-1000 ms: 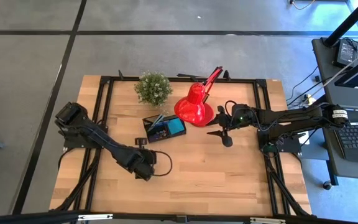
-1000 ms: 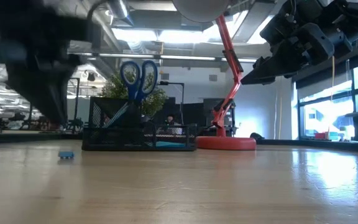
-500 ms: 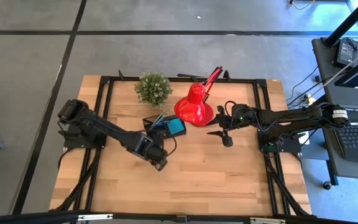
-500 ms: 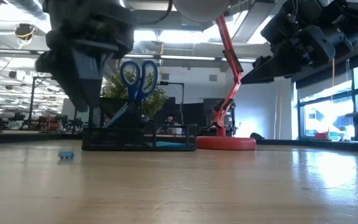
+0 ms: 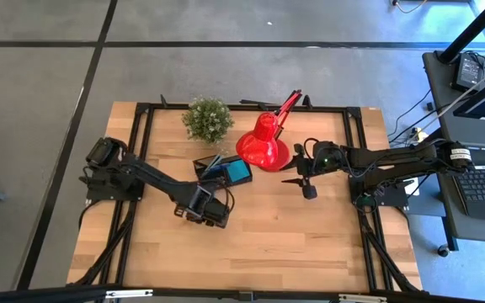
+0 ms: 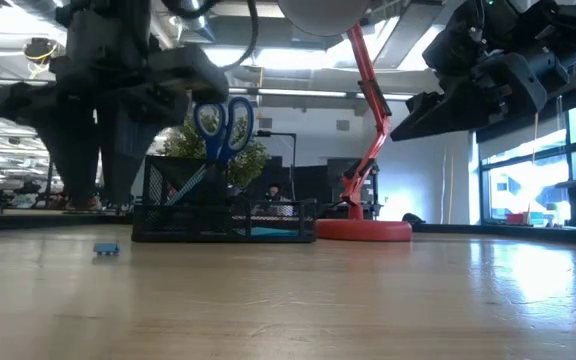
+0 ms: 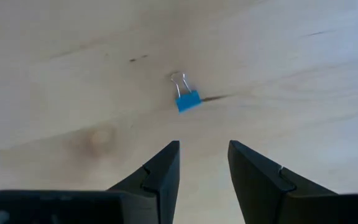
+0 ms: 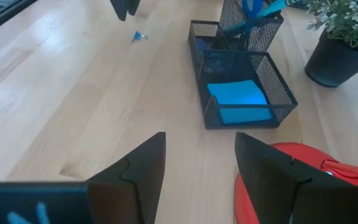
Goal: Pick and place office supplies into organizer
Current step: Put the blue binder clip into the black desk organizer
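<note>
A small blue binder clip (image 7: 188, 99) lies flat on the wooden table, also seen as the clip (image 6: 106, 249) in the low view. My left gripper (image 7: 202, 146) hangs open just above the table, short of the clip and touching nothing; from above, the left gripper (image 5: 213, 210) is near the organizer's near side. The black mesh organizer (image 5: 223, 174) holds a blue sticky-note pad (image 8: 238, 93) and upright blue-handled scissors (image 6: 223, 125). My right gripper (image 5: 297, 179) waits open in the air, right of the red lamp.
A red desk lamp (image 5: 262, 143) stands right of the organizer, its base (image 6: 363, 231) on the table. A potted green plant (image 5: 207, 118) stands behind the organizer. Black frame rails (image 5: 141, 151) run along the table's sides. Bare wood (image 5: 293, 244) lies toward the near edge.
My left gripper has moved only a little, staying near the organizer's near side, and has turned about. In the low view its two fingers now stand apart over the table by the blue clip. The right arm has kept still.
</note>
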`<state>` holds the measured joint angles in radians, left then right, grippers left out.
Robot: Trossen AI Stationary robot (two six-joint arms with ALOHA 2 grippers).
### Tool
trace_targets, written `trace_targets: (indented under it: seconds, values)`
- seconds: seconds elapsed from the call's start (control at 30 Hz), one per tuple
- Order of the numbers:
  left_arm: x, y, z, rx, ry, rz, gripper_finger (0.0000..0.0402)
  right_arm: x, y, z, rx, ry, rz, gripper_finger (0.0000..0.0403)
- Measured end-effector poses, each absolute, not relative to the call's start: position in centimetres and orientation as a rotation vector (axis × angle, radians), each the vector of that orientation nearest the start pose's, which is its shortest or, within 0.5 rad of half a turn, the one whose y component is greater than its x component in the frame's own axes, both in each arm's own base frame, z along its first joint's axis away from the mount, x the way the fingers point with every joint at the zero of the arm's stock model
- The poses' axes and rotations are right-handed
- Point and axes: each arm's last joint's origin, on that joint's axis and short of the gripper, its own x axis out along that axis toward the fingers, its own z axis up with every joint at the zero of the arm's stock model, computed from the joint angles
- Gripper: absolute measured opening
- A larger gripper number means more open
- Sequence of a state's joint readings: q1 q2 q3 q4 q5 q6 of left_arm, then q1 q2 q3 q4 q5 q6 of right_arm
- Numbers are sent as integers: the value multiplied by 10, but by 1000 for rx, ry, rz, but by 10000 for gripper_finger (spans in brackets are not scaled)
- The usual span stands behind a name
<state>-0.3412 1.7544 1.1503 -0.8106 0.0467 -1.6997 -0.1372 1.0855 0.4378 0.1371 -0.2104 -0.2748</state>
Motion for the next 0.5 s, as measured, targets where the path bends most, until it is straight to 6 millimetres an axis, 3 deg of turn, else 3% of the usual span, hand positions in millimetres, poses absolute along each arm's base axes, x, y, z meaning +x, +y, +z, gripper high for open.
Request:
trace_targets:
  seconds: [0.5]
  values:
    - [304, -103, 166, -1199, 1245, 1024, 132, 211, -23, 189, -226, 497, 154, 195]
